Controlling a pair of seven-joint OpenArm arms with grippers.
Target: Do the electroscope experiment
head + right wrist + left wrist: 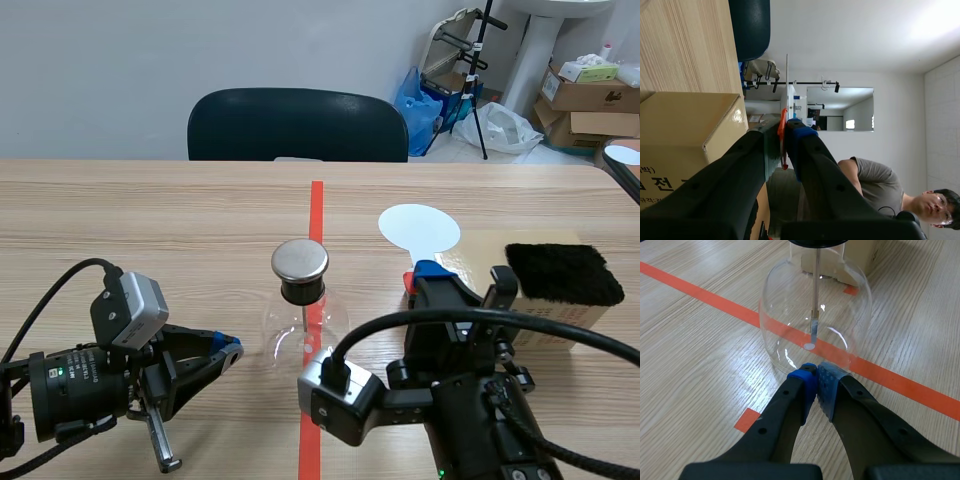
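Scene view puts the glass flask (300, 310) with its metal cap (300, 260) on the pale wooden table (150, 210), over the orange tape line (317, 205). My left gripper (228, 350) is closed on nothing, its tips just beside the flask's base. My right gripper (425, 272) pinches the red handle of a white disc (419, 228), next to a cardboard box (560, 325) topped with black fur (565, 272). Beyond the table's far edge are a dark chair (298, 125), a grey wall (100, 70) and stacked boxes (585, 100).
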